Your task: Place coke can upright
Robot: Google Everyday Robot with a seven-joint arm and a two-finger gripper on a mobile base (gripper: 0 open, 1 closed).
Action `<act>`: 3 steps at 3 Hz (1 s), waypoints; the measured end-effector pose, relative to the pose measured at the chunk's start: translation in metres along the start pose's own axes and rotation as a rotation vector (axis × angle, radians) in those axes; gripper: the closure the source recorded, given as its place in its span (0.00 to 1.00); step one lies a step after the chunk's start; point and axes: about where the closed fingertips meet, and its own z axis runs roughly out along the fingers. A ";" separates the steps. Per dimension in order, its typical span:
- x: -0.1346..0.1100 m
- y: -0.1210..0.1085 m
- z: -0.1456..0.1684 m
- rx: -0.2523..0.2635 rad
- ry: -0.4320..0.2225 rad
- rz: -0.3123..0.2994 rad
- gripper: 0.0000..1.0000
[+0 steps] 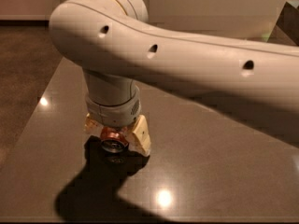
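Note:
The coke can (113, 140) is a small red-orange can with a silver end that faces the camera. It sits between the two pale fingers (141, 135) of my gripper (116, 138), resting on the dark table top (210, 162). The gripper is closing on the can. My white arm (187, 64) reaches in from the right and covers most of the can's body. The can's shadow lies right beneath it on the table.
The dark glossy table reaches to a left edge (28, 125), with brown floor (23, 59) beyond it. The arm hides the far part of the table. Bright light spots reflect at the front (163, 197).

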 end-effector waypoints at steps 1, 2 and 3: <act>0.005 0.000 0.002 -0.012 0.007 0.000 0.42; 0.008 0.001 -0.001 -0.003 0.008 0.020 0.65; 0.009 0.003 -0.023 0.044 -0.046 0.087 0.88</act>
